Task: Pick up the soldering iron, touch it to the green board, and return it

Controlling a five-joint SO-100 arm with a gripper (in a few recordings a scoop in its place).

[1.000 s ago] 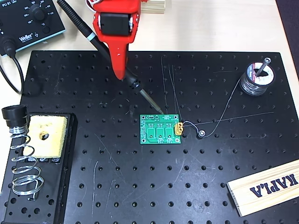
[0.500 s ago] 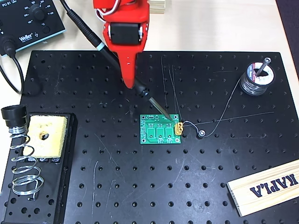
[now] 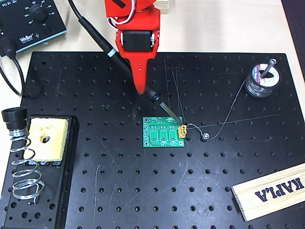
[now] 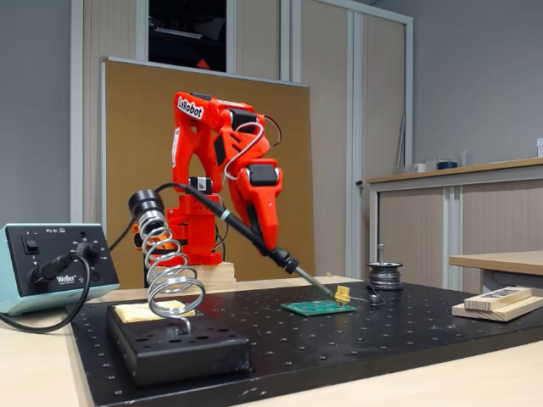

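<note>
Overhead view: I see the red gripper [image 3: 141, 86] clamped on the soldering iron [image 3: 131, 71], which runs diagonally from the upper left down to the right. Its metal tip reaches the upper right corner of the green board [image 3: 164, 132], just beside the yellow connector [image 3: 182, 130]. The board lies flat on the black perforated breadboard [image 3: 143, 191].

Fixed view: the iron [image 4: 246, 233] slopes down from the gripper [image 4: 273, 246] to the board [image 4: 319, 308], tip at the board's far edge by the connector; I cannot tell whether it touches. The coiled spring stand [image 4: 170, 271] stands at left, well apart, and the solder spool [image 4: 384, 275] at right.
</note>
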